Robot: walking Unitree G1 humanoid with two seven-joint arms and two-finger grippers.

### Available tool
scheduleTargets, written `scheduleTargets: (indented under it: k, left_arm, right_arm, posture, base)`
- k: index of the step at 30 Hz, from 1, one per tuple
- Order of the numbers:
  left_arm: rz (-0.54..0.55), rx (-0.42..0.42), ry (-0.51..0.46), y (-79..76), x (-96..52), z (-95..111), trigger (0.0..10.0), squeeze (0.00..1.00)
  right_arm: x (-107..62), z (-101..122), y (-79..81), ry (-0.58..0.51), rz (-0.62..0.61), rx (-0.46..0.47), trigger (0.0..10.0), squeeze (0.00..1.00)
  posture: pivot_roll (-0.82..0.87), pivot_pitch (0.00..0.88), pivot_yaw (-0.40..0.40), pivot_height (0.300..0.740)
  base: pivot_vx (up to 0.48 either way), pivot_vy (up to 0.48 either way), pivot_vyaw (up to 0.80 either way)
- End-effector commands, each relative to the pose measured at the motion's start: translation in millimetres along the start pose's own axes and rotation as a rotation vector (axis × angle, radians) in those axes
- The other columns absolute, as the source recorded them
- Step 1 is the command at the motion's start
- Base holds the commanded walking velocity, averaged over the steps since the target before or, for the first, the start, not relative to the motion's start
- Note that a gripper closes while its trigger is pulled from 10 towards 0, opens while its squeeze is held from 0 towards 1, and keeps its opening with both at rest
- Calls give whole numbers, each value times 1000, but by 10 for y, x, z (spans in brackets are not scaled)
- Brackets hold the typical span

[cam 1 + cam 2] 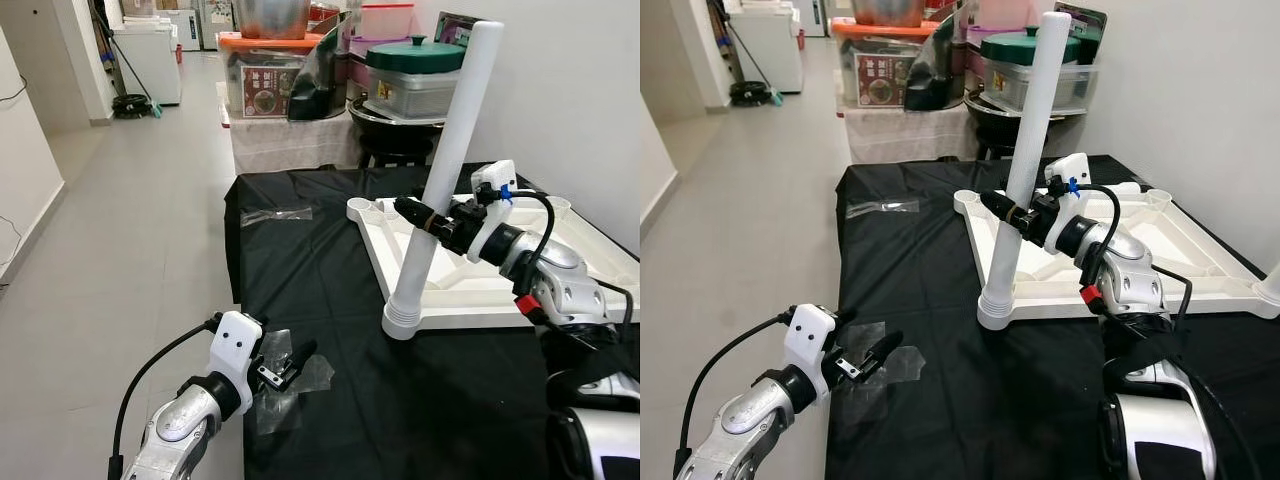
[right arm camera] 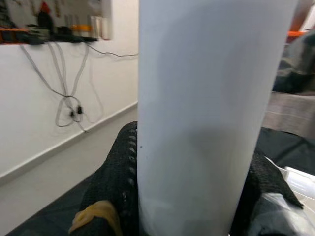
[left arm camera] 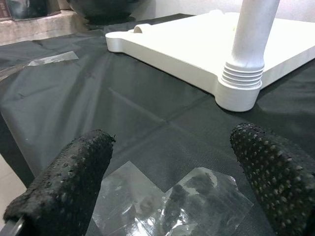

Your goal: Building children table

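The white table top (image 1: pixel 600 262) is cut off at the right edge; the leg (image 2: pixel 206 118) hides part of the right gripper's fingers (image 2: pixel 115 187).

The black cloth (image 1: pixel 330 290) lay open from nine to twelve o'clock of the white leg (image 1: pixel 440 170), bar flat clear wrappers (image 1: pixel 285 385) by the left gripper (image 1: pixel 290 365). The right gripper (image 1: pixel 415 215), clamped on the leg, blocked three o'clock. The tabletop frame (image 1: pixel 470 300) barred two o'clock; stacked tubs (image 1: pixel 415 80) walled twelve.
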State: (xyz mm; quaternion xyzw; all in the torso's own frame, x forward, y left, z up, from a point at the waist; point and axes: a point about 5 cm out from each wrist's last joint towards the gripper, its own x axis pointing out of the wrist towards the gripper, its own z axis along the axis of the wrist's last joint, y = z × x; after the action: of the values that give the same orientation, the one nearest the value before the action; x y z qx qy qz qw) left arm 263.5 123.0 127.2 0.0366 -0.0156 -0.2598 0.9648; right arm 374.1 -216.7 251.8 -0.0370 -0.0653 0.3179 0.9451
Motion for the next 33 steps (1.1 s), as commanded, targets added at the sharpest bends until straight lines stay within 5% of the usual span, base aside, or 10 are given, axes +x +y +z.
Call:
scheduleTargets:
  k: [1, 5, 6, 11, 15, 25, 26, 29, 31, 33]
  left_arm:
    - [-12, -7, 17, -10, -5, -23, 10000, 0]
    - [-13, -9, 18, -13, -11, -25, 10000, 0]
    - [-17, -9, 23, -16, -20, -29, 10000, 0]
    - [-19, -10, 24, -18, -20, -28, 10000, 0]
    - [-22, -8, 25, -19, -5, -20, 10000, 0]
    - [-20, -21, 27, -47, -8, -32, 10000, 0]
    - [-23, -22, 27, -54, -8, -33, 10000, 0]
    - [-25, -24, 28, -55, -9, -33, 10000, 0]
    - [-22, -23, 29, -39, -10, -32, 10000, 0]
    - [-21, -22, 28, -31, -10, -30, 10000, 0]
  right_arm:
    - [-6, -80, -68, 97, -182, -83, 0, 0]
    - [23, -137, -62, 117, -378, -56, 0, 0]
    - [102, -290, 231, 130, -577, 15, 0, 0]
    - [128, -344, 394, 130, -600, 66, 0, 0]
    - [235, -496, 943, 189, -612, 172, 0, 0]
    - [281, -389, 887, 192, -696, 222, 0, 0]
    - [318, -362, 909, 190, -653, 236, 10000, 0]
    - [333, -295, 959, 171, -612, 232, 10000, 0]
    - [239, -289, 915, 170, -645, 219, 10000, 1000]
    - [189, -300, 867, 177, -657, 210, 10000, 1000]
  posture:
    - [74, 0, -58, 740]
    - [71, 0, -53, 740]
    - [70, 0, -47, 740]
    - [70, 0, -47, 740]
    - [71, 0, -47, 740]
    - [64, 0, -47, 740]
    - [63, 0, -47, 740]
    - [60, 0, -48, 740]
    - [61, 0, -50, 740]
    - [63, 0, -50, 740]
  base:
    - [0, 0, 0]
    - [0, 0, 0]
    - [0, 0, 0]
    - [0, 0, 0]
    - [0, 0, 0]
    - [0, 0, 0]
    - [0, 0, 0]
    - [0, 0, 0]
    - [0, 0, 0]
    - [0, 0, 0]
